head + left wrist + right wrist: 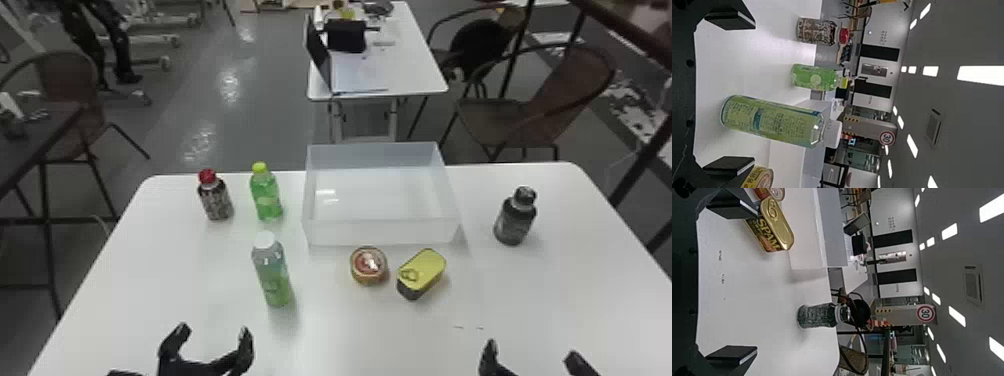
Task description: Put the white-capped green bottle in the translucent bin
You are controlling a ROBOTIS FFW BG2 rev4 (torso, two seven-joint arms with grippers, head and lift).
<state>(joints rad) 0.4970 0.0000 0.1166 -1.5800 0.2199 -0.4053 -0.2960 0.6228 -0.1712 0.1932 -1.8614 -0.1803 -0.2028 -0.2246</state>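
The white-capped green bottle (272, 275) stands upright on the table, left of the round can and in front of the translucent bin (382, 232). My left gripper (214, 336) is open near the table's front, closer to me than the bottle and a little to its left. In the left wrist view the bottle (772, 121) lies beyond the spread fingers of my left gripper (730, 94), touching neither. My right gripper (530, 350) is parked at the front right, open and holding nothing; in the right wrist view, the right gripper (732, 282) has its fingers wide apart.
A red-capped bottle (215, 197) and a green bottle with a yellow-green cap (266, 195) stand left of the bin. The round can (369, 267) and a yellow-topped tin (422, 272) sit just before it. A dark bottle (515, 220) stands to its right.
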